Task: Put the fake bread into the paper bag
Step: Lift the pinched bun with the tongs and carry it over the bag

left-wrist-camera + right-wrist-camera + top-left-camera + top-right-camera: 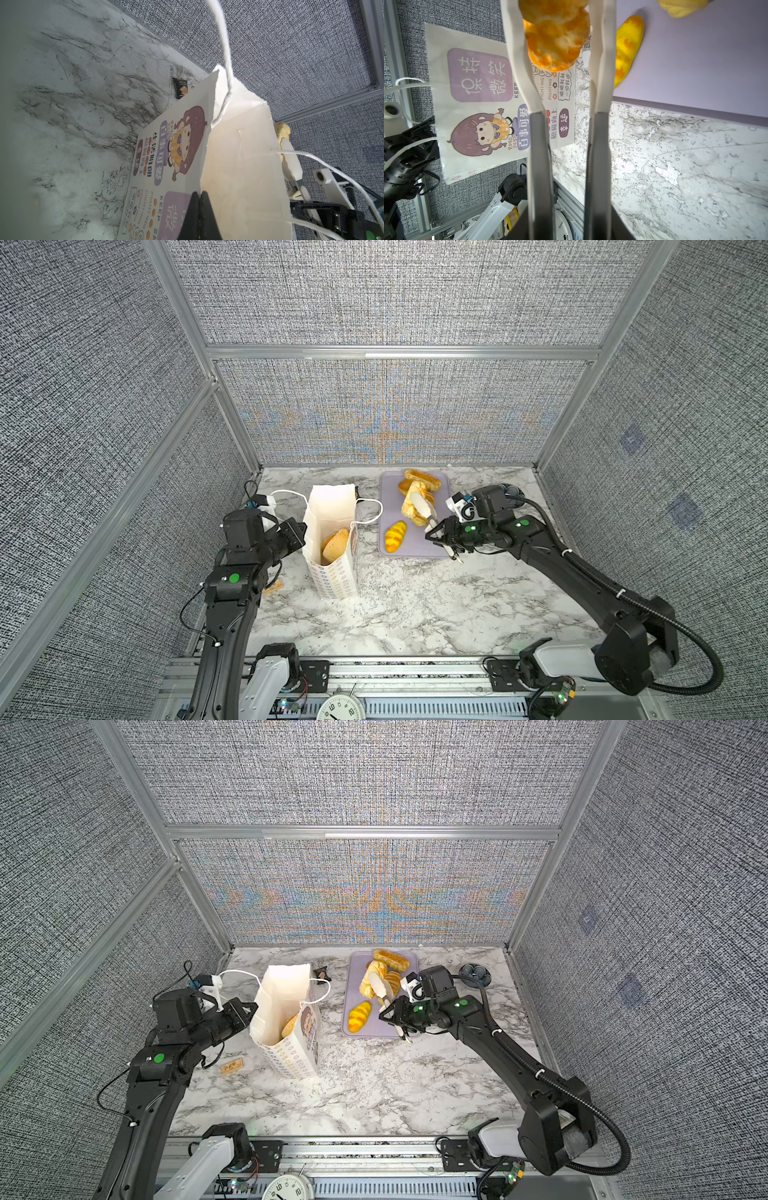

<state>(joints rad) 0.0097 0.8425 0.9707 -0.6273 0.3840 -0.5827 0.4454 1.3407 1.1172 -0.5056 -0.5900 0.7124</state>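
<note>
1. On the marble counter [415, 605] the paper bag [332, 506] stands up tall with its top open. The side with the cartoon girl [306, 1017] faces the tray.
2. At the bag's top edge the left gripper [300, 533] has its two black fingers [193, 216] pressed tight together, pinching the paper between them.
3. Over the lavender tray [415, 549] the right gripper [416, 502] pinches a bumpy bread [408, 512] between its two long white fingers [519, 62]. This bread is yellow and orange, and it hangs in the air, not touching the tray.
4. Down inside the bag sits a round brown bun [334, 545], close against the bag's wall.
5. Flat on the tray lies a yellow ridged loaf [395, 536], by itself, near the tray's front and on the side closest to the bag.
6. At the back of the tray lies a long golden loaf [422, 480] — more bread [403, 488] is tucked just under the held piece, but it is partly hidden.
7. Behind the bag a small dark packet [180, 88] lies on the counter.
</note>
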